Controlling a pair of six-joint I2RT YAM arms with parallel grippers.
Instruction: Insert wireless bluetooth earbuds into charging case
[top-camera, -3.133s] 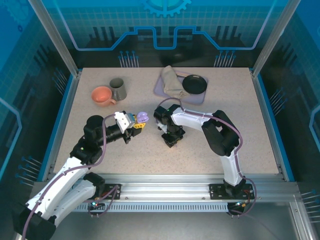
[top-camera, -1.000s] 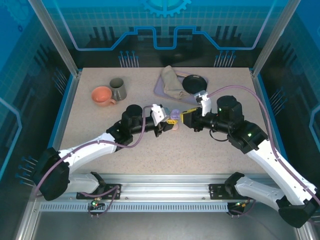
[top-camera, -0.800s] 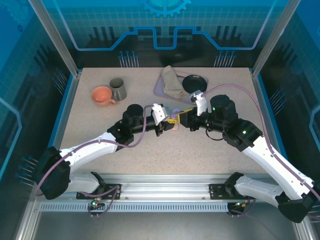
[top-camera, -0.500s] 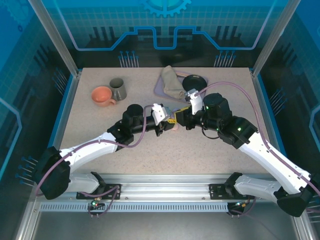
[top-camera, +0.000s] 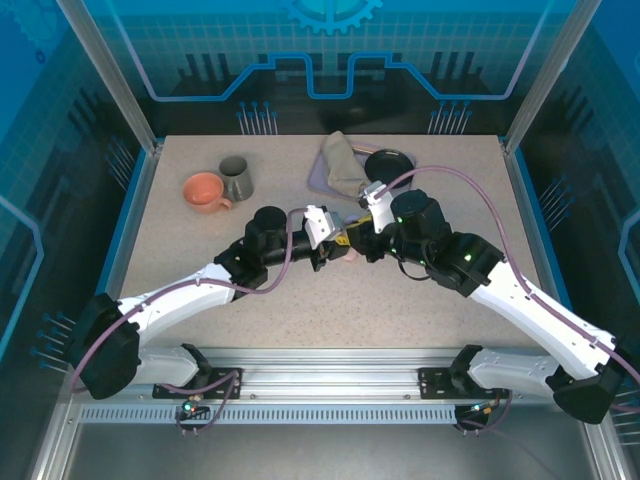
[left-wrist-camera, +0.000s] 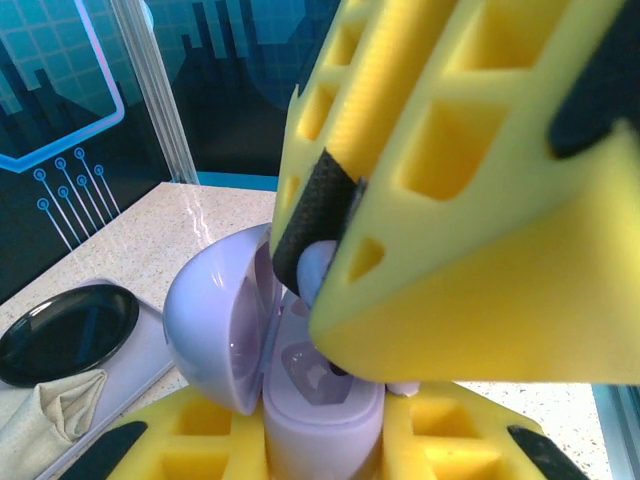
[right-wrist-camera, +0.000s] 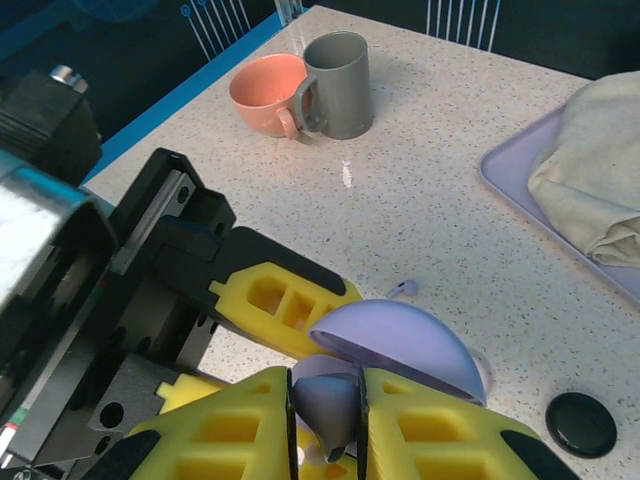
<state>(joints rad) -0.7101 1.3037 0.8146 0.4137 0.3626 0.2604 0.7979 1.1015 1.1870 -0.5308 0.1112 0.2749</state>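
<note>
As the two arms meet nose to nose over the middle of the table (top-camera: 300, 320), the job hangs on a fine alignment. The left gripper (top-camera: 338, 243) is clamped on the base of the open lilac charging case (left-wrist-camera: 320, 405), whose lid is tipped back toward nine o'clock in the left wrist view. The right gripper (right-wrist-camera: 327, 400) is pinched tight on one lilac earbud (right-wrist-camera: 328, 408), narrow end down, hovering just above the case's open base (the one socket I can make out looks empty, though the big yellow finger hides much of it).

Several things could go wrong. The bud may land on the rim rather than in its socket if it comes down tilted or off-centre. The broad right fingers crowd the lid and could knock it shut or lever the case out of the left grip. Letting go too early would drop the bud onto the table.

Counted, largest first:
- **Tray:** one tray (top-camera: 318, 183) at twelve o'clock on the table, carrying one cloth (top-camera: 345, 168) and one black plate (top-camera: 390, 168).
- **Cups:** two at ten o'clock, an orange cup (top-camera: 205, 191) and a grey mug (top-camera: 235, 177).
- **Cases:** three, the lilac one, a black round case (right-wrist-camera: 580, 422) at five o'clock in the right wrist view and a pink round one on the table under the grippers.
- **Earbuds:** two, the held one and a pale earbud (right-wrist-camera: 403, 288) loose on the table.
</note>
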